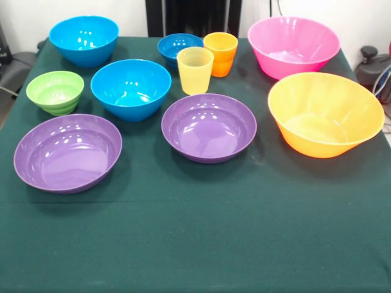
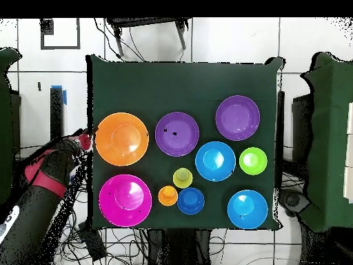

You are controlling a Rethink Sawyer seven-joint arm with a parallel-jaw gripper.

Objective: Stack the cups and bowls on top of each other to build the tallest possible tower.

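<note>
All the bowls and cups stand apart and mouth up on the green cloth; no tower shows. The yellow-orange bowl (image 1: 324,113) and pink bowl (image 1: 293,46) are at the right. Two purple bowls (image 1: 67,152) (image 1: 209,127) sit nearest the front. Behind them are two bright blue bowls (image 1: 131,87) (image 1: 84,39), a green bowl (image 1: 55,91) and a small dark blue bowl (image 1: 179,47). The yellow cup (image 1: 195,69) and orange cup (image 1: 220,54) stand side by side. My gripper (image 2: 81,136) shows only in the overhead view, off the table's left edge beside the yellow-orange bowl (image 2: 122,139).
The green table (image 1: 195,244) has a wide bare strip along its front edge. In the overhead view, cables (image 2: 103,238) lie on the floor by the arm, and a chair stands near the table.
</note>
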